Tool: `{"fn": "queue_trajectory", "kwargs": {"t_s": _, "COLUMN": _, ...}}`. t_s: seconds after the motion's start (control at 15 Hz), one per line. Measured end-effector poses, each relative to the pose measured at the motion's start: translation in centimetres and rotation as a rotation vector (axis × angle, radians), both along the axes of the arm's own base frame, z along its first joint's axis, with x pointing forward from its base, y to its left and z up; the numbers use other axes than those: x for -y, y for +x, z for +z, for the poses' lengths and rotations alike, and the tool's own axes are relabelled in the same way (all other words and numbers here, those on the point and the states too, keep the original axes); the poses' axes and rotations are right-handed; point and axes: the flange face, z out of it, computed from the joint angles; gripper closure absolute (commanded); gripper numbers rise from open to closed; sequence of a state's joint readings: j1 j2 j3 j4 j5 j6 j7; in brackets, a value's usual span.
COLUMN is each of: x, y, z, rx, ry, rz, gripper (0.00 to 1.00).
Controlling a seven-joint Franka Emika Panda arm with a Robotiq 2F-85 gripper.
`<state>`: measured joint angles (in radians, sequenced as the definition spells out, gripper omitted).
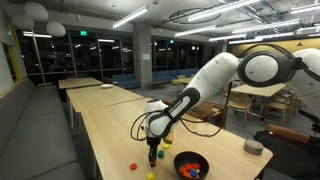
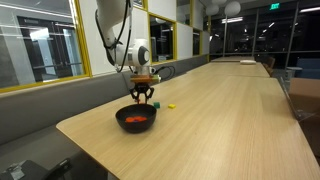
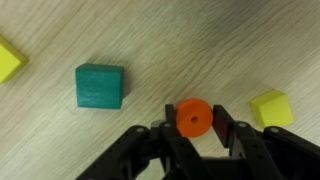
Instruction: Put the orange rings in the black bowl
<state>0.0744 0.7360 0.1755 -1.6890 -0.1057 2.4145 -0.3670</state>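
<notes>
In the wrist view my gripper (image 3: pixel 195 124) is shut on an orange ring (image 3: pixel 194 116), which sits flat between the two black fingertips above the wooden table. In both exterior views the gripper (image 1: pixel 152 156) (image 2: pixel 143 98) hangs just above the table, close beside the black bowl (image 1: pixel 178 160) (image 2: pixel 121 116). The bowl holds some orange-red pieces. Another small orange piece (image 1: pixel 133 167) lies on the table beside the gripper.
A green block (image 3: pixel 100 85) and two yellow blocks (image 3: pixel 10 60) (image 3: pixel 271 108) lie on the table under the gripper. A yellow piece (image 2: pixel 171 105) lies past the bowl. A grey round container (image 1: pixel 253 147) stands near the table edge.
</notes>
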Motion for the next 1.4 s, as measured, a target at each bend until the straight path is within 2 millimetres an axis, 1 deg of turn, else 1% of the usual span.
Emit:
{"fn": "queue_trajectory", "kwargs": {"t_s": 0.13, "x": 0.4, "y": 0.0, "z": 1.7, "rx": 0.019, "ry": -0.004, "rz": -0.004, "gripper": 0.78}}
{"fn": "queue_trajectory", "kwargs": {"t_s": 0.33, "x": 1.6, "y": -0.4, "z": 5.4, "rx": 0.057, "ry": -0.020, "rz": -0.024, "gripper": 0.78}}
{"fn": "queue_trajectory", "kwargs": {"t_s": 0.53, "x": 4.0, "y": -1.7, "z": 8.8, "rx": 0.087, "ry": -0.054, "rz": -0.068, "gripper": 0.78}}
{"fn": "queue_trajectory", "kwargs": {"t_s": 0.73, "x": 7.2, "y": -3.7, "z": 10.9, "rx": 0.090, "ry": -0.113, "rz": -0.116, "gripper": 0.78}}
{"fn": "queue_trajectory", "kwargs": {"t_s": 0.87, "x": 8.9, "y": -5.3, "z": 11.3, "rx": 0.063, "ry": -0.151, "rz": -0.136, "gripper": 0.78}}
{"fn": "queue_trajectory", "kwargs": {"t_s": 1.0, "x": 9.9, "y": -7.1, "z": 11.3, "rx": 0.013, "ry": -0.171, "rz": -0.145, "gripper": 0.78}}
{"fn": "queue_trajectory", "kwargs": {"t_s": 1.2, "x": 10.2, "y": -9.5, "z": 10.7, "rx": -0.073, "ry": -0.195, "rz": -0.135, "gripper": 0.78}}
{"fn": "queue_trajectory", "kwargs": {"t_s": 1.4, "x": 9.7, "y": -11.3, "z": 10.0, "rx": -0.145, "ry": -0.209, "rz": -0.103, "gripper": 0.78}}
